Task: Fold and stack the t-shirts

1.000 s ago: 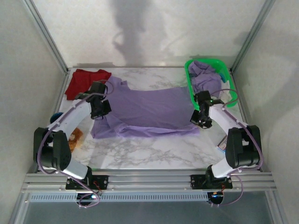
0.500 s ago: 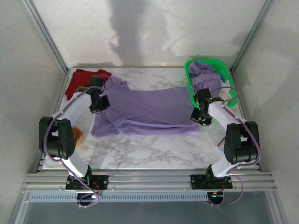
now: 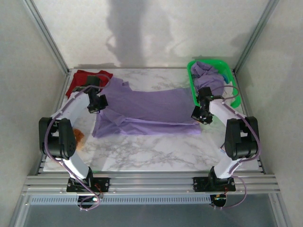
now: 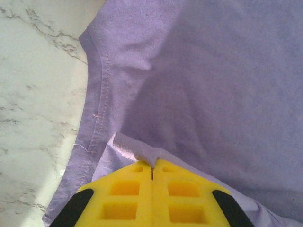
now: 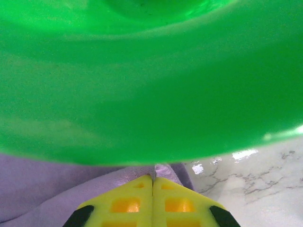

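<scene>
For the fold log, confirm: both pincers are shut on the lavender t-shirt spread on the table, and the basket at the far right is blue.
Wrong colour: the basket is green, as the top external view shows. The left pincer and right pincer are shut on the lavender t-shirt.

Green basket (image 5: 151,80) blurred, t-shirt (image 5: 42,189) cut off

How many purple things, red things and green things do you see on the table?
Purple: 2, the spread t-shirt and the purple bundle in the basket, which may hold more than one tee
Red: 1, the red t-shirt
Green: 1, the basket
Total: 4
</scene>
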You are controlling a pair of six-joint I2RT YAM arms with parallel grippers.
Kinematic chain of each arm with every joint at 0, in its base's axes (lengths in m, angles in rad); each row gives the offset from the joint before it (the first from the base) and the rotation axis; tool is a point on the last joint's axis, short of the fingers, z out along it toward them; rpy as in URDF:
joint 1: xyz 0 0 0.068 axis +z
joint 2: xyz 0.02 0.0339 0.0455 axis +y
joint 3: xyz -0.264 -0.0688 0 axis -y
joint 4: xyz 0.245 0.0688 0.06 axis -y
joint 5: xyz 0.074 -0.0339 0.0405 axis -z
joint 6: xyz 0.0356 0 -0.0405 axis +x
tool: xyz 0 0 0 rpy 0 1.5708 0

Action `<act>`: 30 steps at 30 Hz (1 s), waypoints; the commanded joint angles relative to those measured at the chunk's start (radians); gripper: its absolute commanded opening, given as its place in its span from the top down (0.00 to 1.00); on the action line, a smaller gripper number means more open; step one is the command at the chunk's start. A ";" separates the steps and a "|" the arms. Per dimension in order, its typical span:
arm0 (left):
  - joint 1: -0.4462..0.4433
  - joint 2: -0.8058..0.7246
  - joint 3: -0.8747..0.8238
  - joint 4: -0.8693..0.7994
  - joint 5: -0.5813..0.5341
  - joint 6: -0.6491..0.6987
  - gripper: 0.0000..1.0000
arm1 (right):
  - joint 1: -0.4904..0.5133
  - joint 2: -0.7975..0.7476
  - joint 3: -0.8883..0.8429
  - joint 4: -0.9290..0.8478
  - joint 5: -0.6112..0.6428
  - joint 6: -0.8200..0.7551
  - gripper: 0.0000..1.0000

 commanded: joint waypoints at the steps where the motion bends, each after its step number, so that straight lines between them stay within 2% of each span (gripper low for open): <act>1: 0.009 0.016 0.014 0.022 0.042 0.036 1.00 | -0.010 0.015 0.026 0.006 0.008 -0.005 0.99; 4: 0.009 0.039 0.014 0.024 0.061 0.043 1.00 | -0.011 0.000 0.029 0.009 0.009 -0.008 1.00; 10: 0.033 0.024 0.028 0.025 0.023 0.033 1.00 | -0.014 -0.051 0.026 0.009 0.034 0.000 1.00; 13: 0.039 0.038 0.043 0.019 0.029 0.035 1.00 | -0.017 -0.029 0.043 -0.003 0.025 -0.005 1.00; 17: 0.039 0.085 0.046 0.030 0.072 0.036 1.00 | -0.017 -0.005 0.068 -0.008 0.013 0.000 0.91; 20: 0.040 0.104 0.051 0.046 0.095 0.031 1.00 | -0.018 -0.019 0.084 -0.021 0.011 -0.003 0.77; 22: 0.040 0.106 0.059 0.050 0.095 0.027 0.91 | -0.017 -0.046 0.089 -0.039 0.006 -0.003 0.68; 23: 0.039 0.100 0.061 0.055 0.086 0.026 0.84 | -0.017 -0.064 0.086 -0.041 0.006 -0.005 0.66; 24: 0.039 0.095 0.064 0.058 0.079 0.024 0.72 | -0.017 -0.082 0.082 -0.048 0.009 -0.005 0.64; 27: 0.041 0.076 0.079 0.057 0.074 0.028 0.63 | -0.018 -0.125 0.083 -0.077 0.008 -0.014 0.63; 30: 0.041 0.050 0.070 0.053 0.089 0.014 0.46 | -0.017 -0.166 0.070 -0.102 -0.010 -0.013 0.63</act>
